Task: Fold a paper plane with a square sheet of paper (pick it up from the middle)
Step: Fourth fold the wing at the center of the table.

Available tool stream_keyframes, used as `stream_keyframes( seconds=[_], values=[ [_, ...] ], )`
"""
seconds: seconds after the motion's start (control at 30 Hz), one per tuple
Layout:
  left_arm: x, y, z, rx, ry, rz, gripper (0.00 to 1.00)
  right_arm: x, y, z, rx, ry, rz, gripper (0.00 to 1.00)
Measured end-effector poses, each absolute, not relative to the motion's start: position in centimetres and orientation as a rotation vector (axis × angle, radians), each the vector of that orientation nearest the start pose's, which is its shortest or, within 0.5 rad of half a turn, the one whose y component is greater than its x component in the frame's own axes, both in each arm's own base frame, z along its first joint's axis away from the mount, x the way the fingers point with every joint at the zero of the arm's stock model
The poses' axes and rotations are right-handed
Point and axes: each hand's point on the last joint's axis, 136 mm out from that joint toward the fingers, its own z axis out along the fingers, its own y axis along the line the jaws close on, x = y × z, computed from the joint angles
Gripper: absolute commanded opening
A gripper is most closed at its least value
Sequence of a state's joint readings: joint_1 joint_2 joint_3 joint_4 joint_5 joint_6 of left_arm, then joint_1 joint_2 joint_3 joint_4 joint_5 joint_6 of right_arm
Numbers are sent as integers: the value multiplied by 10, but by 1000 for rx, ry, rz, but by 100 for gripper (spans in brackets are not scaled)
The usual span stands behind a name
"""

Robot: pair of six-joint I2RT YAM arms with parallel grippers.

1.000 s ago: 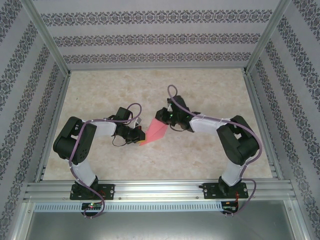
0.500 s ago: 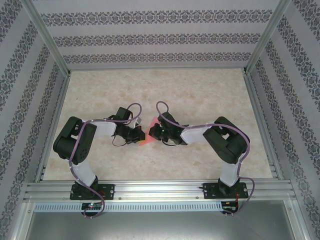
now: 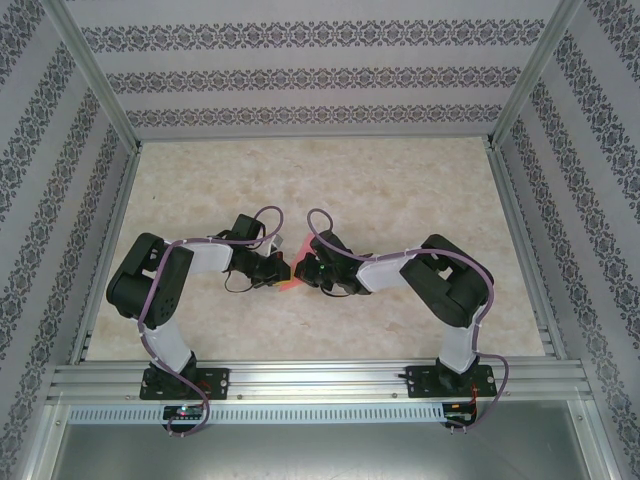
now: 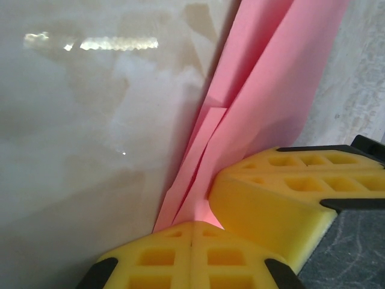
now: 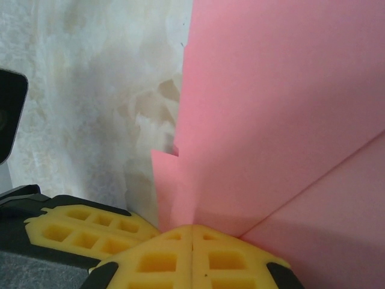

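The pink sheet of paper (image 4: 264,90) is folded into several layers with creases and stands on edge between the two grippers. My left gripper (image 4: 192,232) is shut on its lower edge. My right gripper (image 5: 192,232) is shut on the same paper (image 5: 271,120) from the other side. One yellow right finger (image 4: 283,198) presses close beside the left fingertips. From above, the left gripper (image 3: 280,270) and right gripper (image 3: 305,272) meet nose to nose, and just a pink sliver (image 3: 291,285) of paper shows beneath them. I cannot tell whether it has a plane's shape.
The beige marbled tabletop (image 3: 400,180) stretches behind and beside the arms. Patterned walls enclose it, with aluminium posts at the corners. A metal rail (image 3: 320,380) runs along the near edge at the arm bases.
The right gripper has swung left and nearer, closing up against the left gripper. The pink paper, spread out between them a second ago, is now mostly covered from above.
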State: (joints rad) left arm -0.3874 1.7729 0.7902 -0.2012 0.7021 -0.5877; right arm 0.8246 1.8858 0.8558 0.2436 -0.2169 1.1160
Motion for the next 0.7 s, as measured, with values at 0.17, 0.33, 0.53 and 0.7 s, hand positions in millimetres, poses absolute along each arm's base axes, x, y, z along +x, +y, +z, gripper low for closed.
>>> stream_keyframes(
  seconds=[0.17, 0.33, 0.53, 0.7],
  values=[
    [269, -230, 11, -83, 2899, -1201, 0, 280, 354, 14, 290, 2662, 1060, 4],
    [269, -230, 11, -84, 2901, -1201, 0, 287, 351, 14, 303, 2671, 1046, 5],
    [269, -229, 11, -83, 2900, -1200, 0, 313, 329, 15, 347, 2632, 1018, 7],
    [268, -229, 10, -84, 2901, -1200, 0, 336, 311, 15, 386, 2590, 1010, 8]
  ],
)
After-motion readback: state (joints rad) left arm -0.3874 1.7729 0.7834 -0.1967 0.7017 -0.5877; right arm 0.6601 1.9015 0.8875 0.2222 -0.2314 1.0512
